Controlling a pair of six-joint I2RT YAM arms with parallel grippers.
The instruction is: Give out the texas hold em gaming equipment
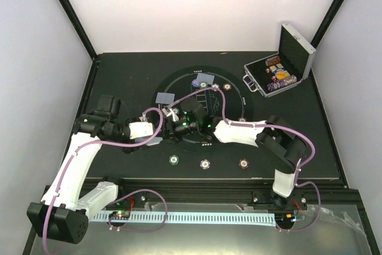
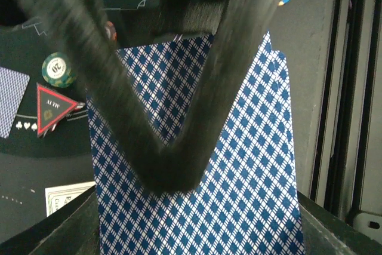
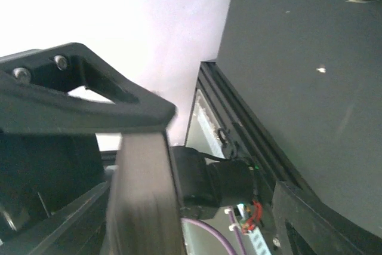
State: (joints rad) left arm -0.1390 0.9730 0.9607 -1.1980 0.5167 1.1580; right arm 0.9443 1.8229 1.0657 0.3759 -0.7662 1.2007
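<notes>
**Pack clenched over the mat as a second gripper reaches in**

A round black mat (image 1: 236, 88) is seen from above, and two arms are met over its near left part. The left gripper (image 2: 197, 207) is clenched on a pack (image 2: 250, 165) of blue-diamond-backed cards, held low over the mat. The right gripper (image 3: 230, 207) is spread, with the pack's edge seen between its jaws. A blurred black finger (image 2: 179, 165), judged to be the right one's, is laid across the pack's top card.

Two loose cards (image 1: 164, 97) are shown face down on the mat's far part, with a purple button (image 1: 195, 83) between them; three chips (image 1: 205, 163) are spaced along the mat's near edge; a red triangle (image 2: 54, 108) is seen on the mat beside the pack. More chips are kept in an open case (image 1: 295, 49) past the mat's far right edge.

The step in hand is judged to be the drawing of one card from the pack.

- Several cards could be dragged off together if the finger is pressed too hard.
- The whole pack could be pulled askew or out of the clench by that same drag.
- A card slid free without being pinched could be dropped at the wrong seat or off the mat.
- The grippers could be knocked together, so closely are they set.
- The loose cards and button could be swept aside by the purple cable (image 1: 218, 97) that is draped over the mat's far part.
</notes>
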